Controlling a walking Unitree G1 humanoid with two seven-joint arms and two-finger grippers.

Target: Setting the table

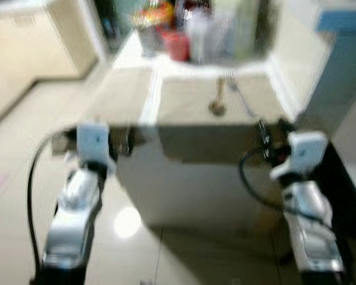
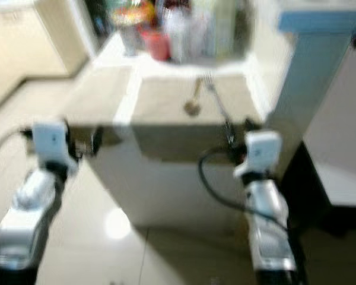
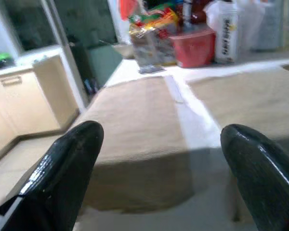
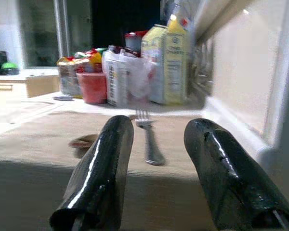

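A white table carries two tan placemats, the left placemat [image 1: 118, 95] bare and the right placemat [image 1: 184, 101] holding a spoon [image 1: 216, 98] and a fork [image 1: 240, 95] side by side. The head views are blurred. My left gripper [image 3: 162, 132] is open at the table's near edge, before the left placemat, with nothing between its fingers. My right gripper [image 4: 159, 126] is also open at the near edge, in front of the right placemat, with the fork [image 4: 149, 139] straight ahead and the spoon [image 4: 84, 142] beside it.
The back of the table is crowded with a red tub [image 1: 177, 44], snack packets [image 3: 151, 24], a plastic bottle [image 3: 226, 29] and a yellow carton [image 4: 171, 62]. A blue-topped unit [image 1: 344, 21] stands to the right. Cream cabinets [image 1: 24, 47] line the left, with tiled floor below.
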